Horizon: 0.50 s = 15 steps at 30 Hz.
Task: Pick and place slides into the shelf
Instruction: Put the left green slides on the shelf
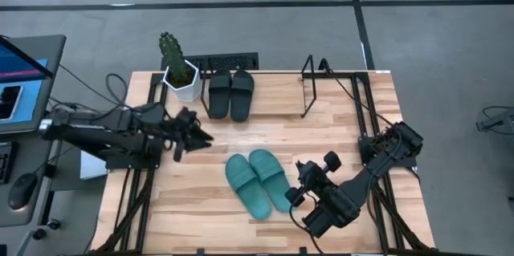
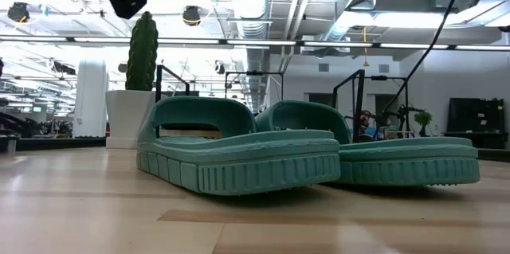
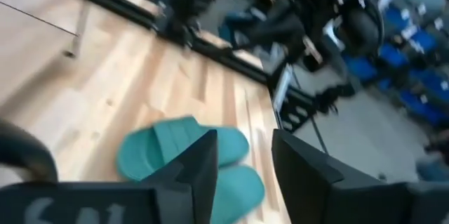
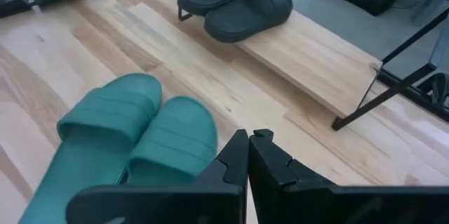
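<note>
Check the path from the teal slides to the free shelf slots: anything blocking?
Nothing visible. Bare tabletop lies between the teal slides and the shelf at the far edge. The black slides fill its left part; the cactus pot stands off to the left.

Worktop (image 1: 201,200): pale wood planks, smooth, visible grain. Teal slides (image 1: 257,180): matt rubbery foam, ribbed sole edges. Black slides (image 1: 230,93): matt. Shelf (image 1: 309,87): thin black metal rod.
</note>
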Available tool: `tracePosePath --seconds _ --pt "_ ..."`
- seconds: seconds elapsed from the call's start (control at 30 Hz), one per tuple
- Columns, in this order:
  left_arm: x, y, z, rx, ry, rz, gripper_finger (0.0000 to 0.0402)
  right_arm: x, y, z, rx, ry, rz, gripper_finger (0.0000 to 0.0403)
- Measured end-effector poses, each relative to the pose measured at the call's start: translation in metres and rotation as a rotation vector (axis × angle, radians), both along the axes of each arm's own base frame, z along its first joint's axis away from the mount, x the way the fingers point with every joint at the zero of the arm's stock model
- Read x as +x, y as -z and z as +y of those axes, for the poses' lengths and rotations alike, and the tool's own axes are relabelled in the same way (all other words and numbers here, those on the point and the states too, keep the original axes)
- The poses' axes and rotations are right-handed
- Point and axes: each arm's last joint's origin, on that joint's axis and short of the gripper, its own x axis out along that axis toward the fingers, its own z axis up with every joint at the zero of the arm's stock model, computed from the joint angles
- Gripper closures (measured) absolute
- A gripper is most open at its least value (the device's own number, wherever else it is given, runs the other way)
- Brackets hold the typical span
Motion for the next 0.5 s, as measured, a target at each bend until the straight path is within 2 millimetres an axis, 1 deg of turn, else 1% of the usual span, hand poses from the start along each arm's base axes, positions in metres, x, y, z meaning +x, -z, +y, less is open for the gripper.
tracePosePath --seconds 0.1,0.3,0.5 --pt "0.01 0.005 -0.011 0.013 0.048 0.049 0.0294 -0.003 0.0 0.003 0.007 -0.01 0.007 0.0403" --pt "0.027 0.028 -0.031 -0.013 0.096 0.225 0.0317 -0.009 0.0 0.011 0.005 -0.044 0.015 0.0403" --pt "0.047 0.045 -0.05 -0.051 0.112 0.289 0.0328 -0.016 0.0 0.019 -0.008 -0.091 0.032 0.0403"
